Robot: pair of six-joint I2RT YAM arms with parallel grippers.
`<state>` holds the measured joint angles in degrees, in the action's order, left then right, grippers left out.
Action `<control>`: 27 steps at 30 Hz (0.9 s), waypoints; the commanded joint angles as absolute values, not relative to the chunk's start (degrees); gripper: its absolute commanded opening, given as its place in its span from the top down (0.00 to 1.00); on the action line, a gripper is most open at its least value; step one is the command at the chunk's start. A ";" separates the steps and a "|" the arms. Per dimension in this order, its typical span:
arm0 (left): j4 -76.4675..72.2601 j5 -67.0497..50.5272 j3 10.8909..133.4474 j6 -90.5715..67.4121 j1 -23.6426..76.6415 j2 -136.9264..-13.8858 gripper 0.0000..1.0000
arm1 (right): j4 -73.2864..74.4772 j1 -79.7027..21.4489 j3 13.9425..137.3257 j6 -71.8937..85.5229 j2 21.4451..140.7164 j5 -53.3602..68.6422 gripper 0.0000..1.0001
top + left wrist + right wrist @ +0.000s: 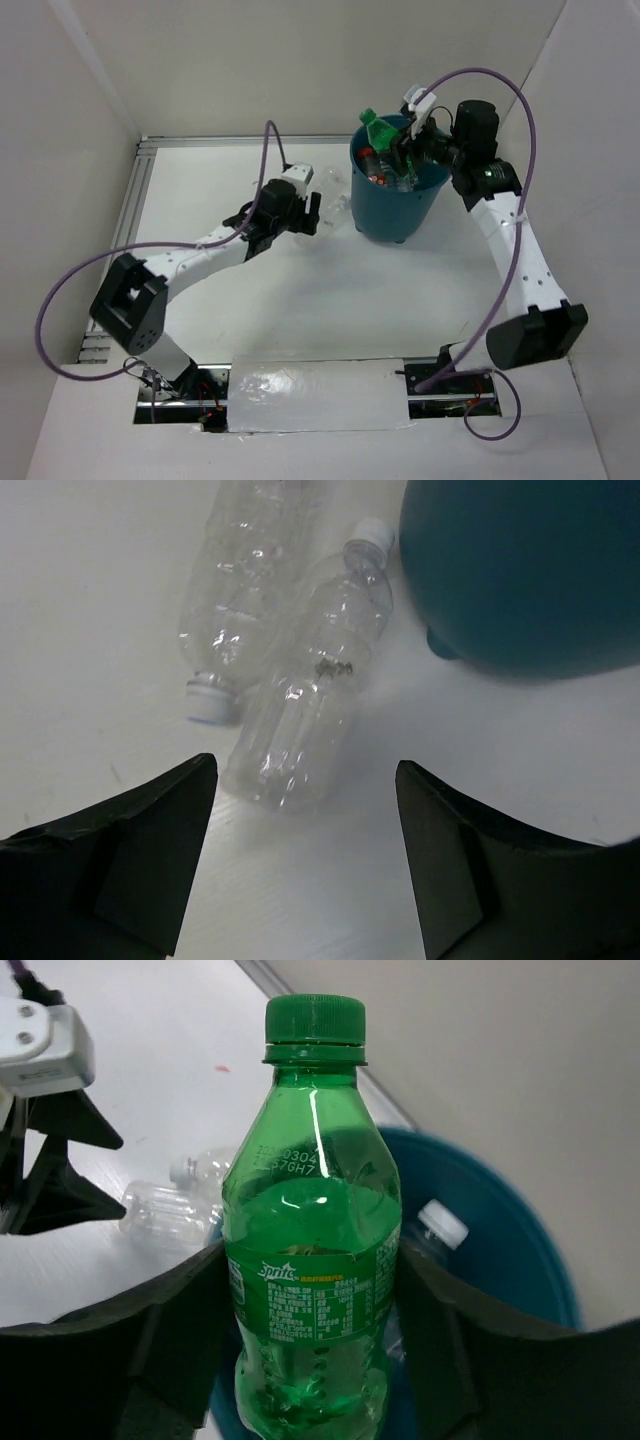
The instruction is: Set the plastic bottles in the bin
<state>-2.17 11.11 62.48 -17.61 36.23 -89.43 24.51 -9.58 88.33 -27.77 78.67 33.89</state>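
White table (300, 300): right gripper (408, 140) opens around the green bottle (312, 1230) above the bin (400, 205), apparently for dropping; left gripper (302, 770) gapes over clear bottles (300, 700).

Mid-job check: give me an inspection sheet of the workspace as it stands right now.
Surface: white table, matte.
Job's things: one clear bottle and another clear bottle lie side by side beside the bin; green bottle above the bin; red-capped bottle and white-capped bottle inside it.
Clutter: nothing seen.
Hands: left hand open, empty, short of the clear bottles; right hand opening around the green bottle.
Cables: left purple cable and right purple cable loop off the arms.
Surroundings: white walls around; metal rail along the left edge.
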 commanded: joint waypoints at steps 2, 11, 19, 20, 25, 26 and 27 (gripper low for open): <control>-2.64 13.27 71.87 -12.75 37.88 -97.98 0.15 | 26.27 -5.20 91.85 -25.31 84.81 36.64 0.02; 4.31 21.08 83.14 -10.37 40.69 -114.42 0.14 | 30.06 1.93 84.39 -25.14 80.95 43.07 0.00; 5.71 24.16 83.67 -9.76 40.69 -118.39 0.14 | 31.72 5.36 77.61 -26.28 76.65 45.96 0.00; 5.71 24.17 83.67 -9.76 40.69 -118.39 0.15 | 31.73 5.36 76.74 -26.28 76.64 45.97 0.00; 6.42 22.94 83.14 -9.23 40.69 -118.92 0.21 | 31.73 6.50 75.32 -26.28 76.64 46.49 0.00; 7.11 22.16 83.14 -9.84 40.69 -119.44 0.23 | 31.73 6.50 74.71 -26.28 76.64 46.49 0.00; 7.12 22.15 82.62 -9.84 41.22 -119.44 0.27 | 31.73 6.50 74.71 -26.28 76.64 47.02 0.00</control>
